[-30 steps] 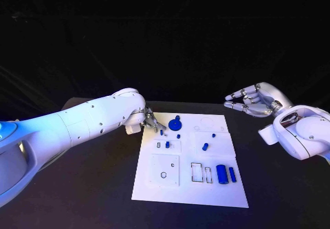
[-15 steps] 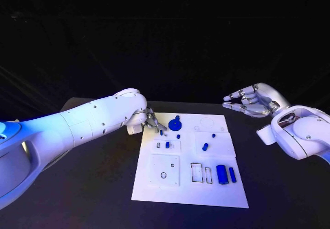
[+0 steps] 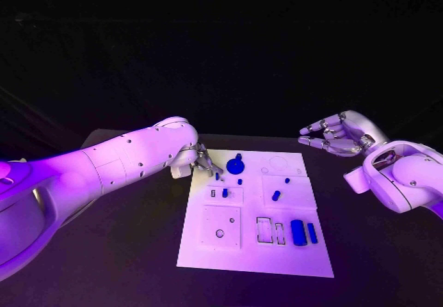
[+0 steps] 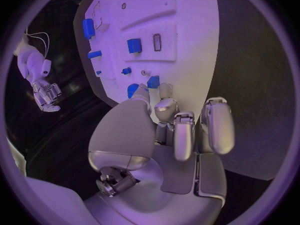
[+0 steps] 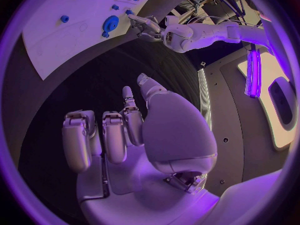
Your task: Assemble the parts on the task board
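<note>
The white task board (image 3: 242, 252) lies in the middle of the table. My left hand (image 3: 200, 160) is at its far left corner, and its fingertips (image 4: 164, 91) are around a small blue peg (image 4: 153, 81) that stands on the board (image 4: 187, 40). A round blue part (image 3: 235, 167) sits just right of that hand. More small blue pegs (image 3: 275, 196) stand mid-board. A thick blue cylinder (image 3: 297, 232) and a slim one (image 3: 312, 233) lie near the front right. My right hand (image 3: 334, 135) hangs off the board's far right corner, fingers apart and holding nothing.
The board has empty rectangular slots (image 3: 264, 230) and a raised square plate with a hole (image 3: 221, 228) near its front. Bare black table (image 3: 129, 256) runs along both sides of the board. My left forearm (image 3: 111, 169) reaches across the table's left side.
My left hand has stayed still at the board's corner, with the small peg staying in place. The right hand has hardly moved.
</note>
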Action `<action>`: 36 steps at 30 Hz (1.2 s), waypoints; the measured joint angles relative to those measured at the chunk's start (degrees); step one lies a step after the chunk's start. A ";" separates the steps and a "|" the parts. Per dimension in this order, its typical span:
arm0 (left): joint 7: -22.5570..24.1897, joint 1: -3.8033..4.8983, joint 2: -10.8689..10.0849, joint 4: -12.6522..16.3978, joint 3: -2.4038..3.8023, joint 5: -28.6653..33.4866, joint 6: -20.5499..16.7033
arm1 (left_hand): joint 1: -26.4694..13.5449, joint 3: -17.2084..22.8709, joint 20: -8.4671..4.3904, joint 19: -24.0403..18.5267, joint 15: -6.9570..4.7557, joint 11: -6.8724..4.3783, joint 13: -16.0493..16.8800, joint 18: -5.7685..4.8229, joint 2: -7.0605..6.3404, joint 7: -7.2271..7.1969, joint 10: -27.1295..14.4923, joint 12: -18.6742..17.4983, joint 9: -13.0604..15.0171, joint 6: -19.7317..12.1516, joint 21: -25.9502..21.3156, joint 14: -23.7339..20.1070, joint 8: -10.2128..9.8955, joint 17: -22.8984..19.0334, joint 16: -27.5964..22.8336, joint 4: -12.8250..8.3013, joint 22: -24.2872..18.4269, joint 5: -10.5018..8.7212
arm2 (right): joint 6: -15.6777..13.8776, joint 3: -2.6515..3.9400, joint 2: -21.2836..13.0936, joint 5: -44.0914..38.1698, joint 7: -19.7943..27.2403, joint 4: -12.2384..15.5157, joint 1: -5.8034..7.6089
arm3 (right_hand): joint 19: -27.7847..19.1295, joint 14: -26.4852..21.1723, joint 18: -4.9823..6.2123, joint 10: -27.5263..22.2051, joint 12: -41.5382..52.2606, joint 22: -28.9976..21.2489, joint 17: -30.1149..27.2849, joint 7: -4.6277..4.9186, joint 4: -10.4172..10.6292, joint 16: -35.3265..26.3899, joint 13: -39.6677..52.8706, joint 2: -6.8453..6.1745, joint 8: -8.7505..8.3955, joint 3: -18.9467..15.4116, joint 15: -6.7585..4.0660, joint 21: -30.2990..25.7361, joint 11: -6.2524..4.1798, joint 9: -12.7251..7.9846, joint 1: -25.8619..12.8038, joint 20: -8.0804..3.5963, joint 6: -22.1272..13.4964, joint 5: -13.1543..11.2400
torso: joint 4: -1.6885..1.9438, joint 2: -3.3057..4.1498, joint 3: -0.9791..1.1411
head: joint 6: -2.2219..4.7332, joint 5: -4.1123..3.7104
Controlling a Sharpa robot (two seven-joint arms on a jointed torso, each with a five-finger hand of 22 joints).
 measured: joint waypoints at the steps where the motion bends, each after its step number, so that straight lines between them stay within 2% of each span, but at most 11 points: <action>1: 0.00 -0.01 0.07 -0.05 0.00 0.01 0.03 | 0.00 0.00 0.00 0.00 0.00 0.00 0.00 0.00 0.00 0.00 0.00 0.00 0.00 0.00 0.00 0.00 0.00 0.00 0.00 0.00 0.00 0.00 | 0.00 0.00 0.00 0.00 0.00 -0.01 0.00 | 0.00 0.00 0.00 0.00 0.00 0.00 0.00 0.00 0.00 0.00 0.00 0.00 0.00 0.00 0.00 0.00 0.00 0.00 0.00 0.00 0.00 0.00 | 0.00 0.00 0.00 | -0.01 0.00; 17: 0.00 -0.07 0.62 -0.81 -0.02 0.61 0.06 | 0.45 0.63 0.00 0.00 0.00 -0.21 0.08 0.01 -0.01 0.00 0.21 0.00 0.42 0.00 0.18 0.00 0.22 0.00 0.00 0.01 0.00 0.00 | 0.14 0.00 0.23 0.00 -0.05 -0.23 -0.14 | 0.00 0.00 0.00 0.00 -0.23 -0.01 -0.01 -0.21 0.00 0.00 0.00 0.00 0.00 0.00 0.00 0.00 0.00 -0.01 0.00 0.00 -0.21 0.00 | 0.21 0.05 0.00 | 0.02 -0.12; 36: 0.07 -0.16 1.18 -1.18 -0.03 1.19 0.58 | 1.12 1.59 0.00 0.00 -0.14 -0.21 0.18 0.01 -0.08 -0.21 0.21 0.26 1.08 -0.20 0.18 0.15 0.50 0.04 0.00 -0.32 -0.01 0.00 | 0.36 -0.01 0.52 0.00 -0.06 -0.32 -0.36 | 0.00 0.00 0.00 0.00 -0.22 0.03 0.03 -0.21 0.00 0.00 0.00 0.00 0.00 0.00 0.00 0.00 0.00 0.04 0.00 0.00 -0.20 0.00 | 0.28 0.10 -0.02 | -0.09 -0.12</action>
